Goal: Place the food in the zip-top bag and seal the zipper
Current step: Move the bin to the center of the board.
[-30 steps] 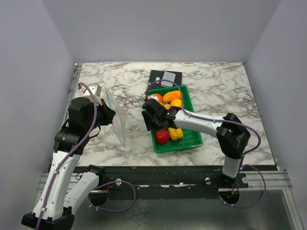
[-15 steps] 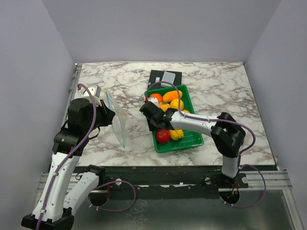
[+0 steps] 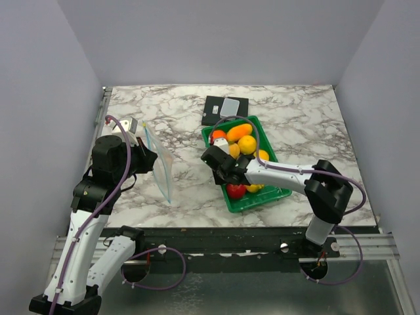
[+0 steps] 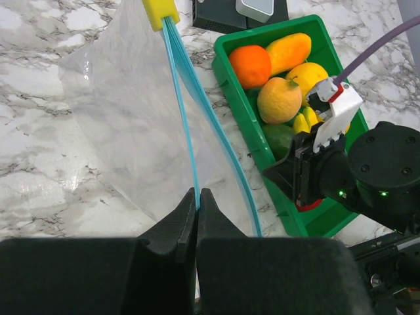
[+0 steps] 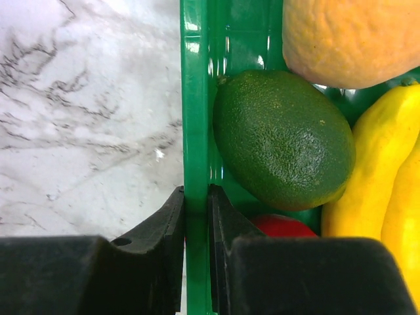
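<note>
- Two grips are set; the left gripper (image 4: pixel 197 197) is clenched on the zipper (image 4: pixel 186 125); it holds the zip-top bag (image 4: pixel 125 125) up on edge over the marble table (image 3: pixel 177 111), mouth edge on the side nearer the fruit, likely to keep it ready for loading.
- Across from it, the right gripper (image 5: pixel 197 197) is clamped on a side wall of the green tray (image 5: pixel 195 79), one jaw outside and one inside; it grasps no food; I judge this grip is meant to drag or steady the tray rather than to pick.
- All the food lies in the tray: the green fruit (image 5: pixel 282 138) touches the gripped wall; the banana bunch (image 5: pixel 367 170) is just beside it; the red fruit (image 3: pixel 236 191) sits at the tray's 6 o'clock end; the orange fruit (image 4: pixel 250 65) and yellower ones lie toward 12 o'clock; none is in the bag.
- From above, the bag stands at 9 o'clock of the tray, apart from it, with bare marble between.
- Only a narrow gap shows between the zipper's two blue strips; a yellow slider (image 4: pixel 161 12) sits at their far end; so slim a mouth may hinder dropping fruit in.
- At the tray's 12 o'clock lies a black slab (image 3: pixel 216 108) bearing a pale block (image 3: pixel 230 107); it is off the path to the bag.
- Between fruit and bag stands the tray wall; the right gripper would have to let go of it before taking a fruit.
</note>
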